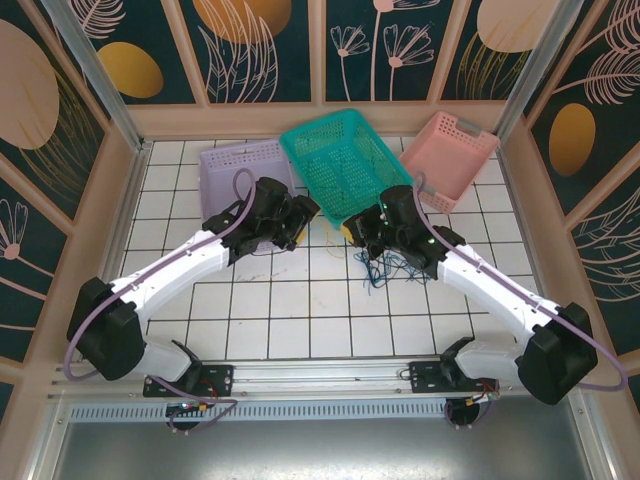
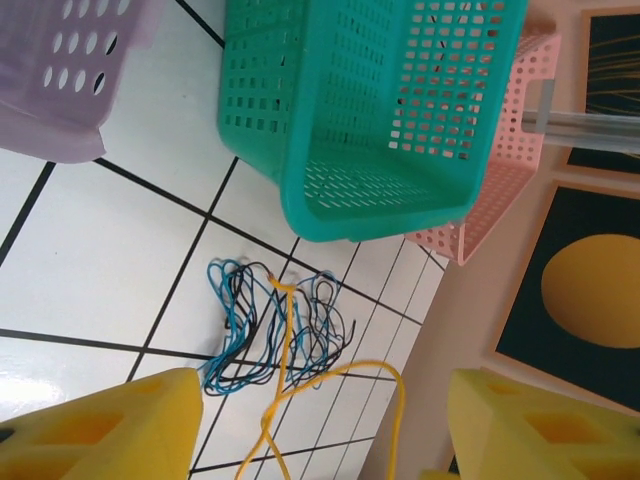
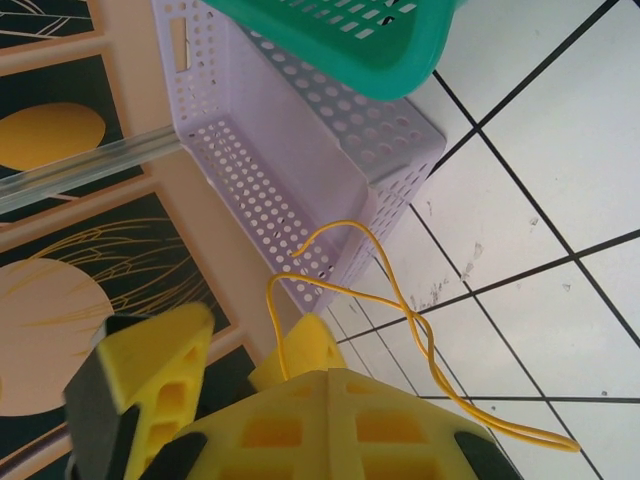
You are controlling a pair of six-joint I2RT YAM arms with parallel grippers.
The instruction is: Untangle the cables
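The blue and black cables (image 1: 385, 268) lie in a messy bunch on the white tiled table (image 1: 250, 300), a bit right of the middle and under the right arm. From the left wrist they look like lots of loops piled on each other. That knot is not pulled apart yet, so I think most of the job is left.

A yellow cable (image 3: 412, 322) hangs apart from the bunch and looks fully pulled free. Just past the bunch, the right gripper (image 3: 330, 410) has its jaws pressed together, and the yellow cable seems to be pinched in them. The left gripper (image 2: 322, 400) is near it on the left, with its jaws wide and holding nothing.

At the far side stand a purple basket (image 1: 245, 165), a teal basket (image 1: 345, 160) and a pink basket (image 1: 455, 155). I can read no words or labels anywhere.
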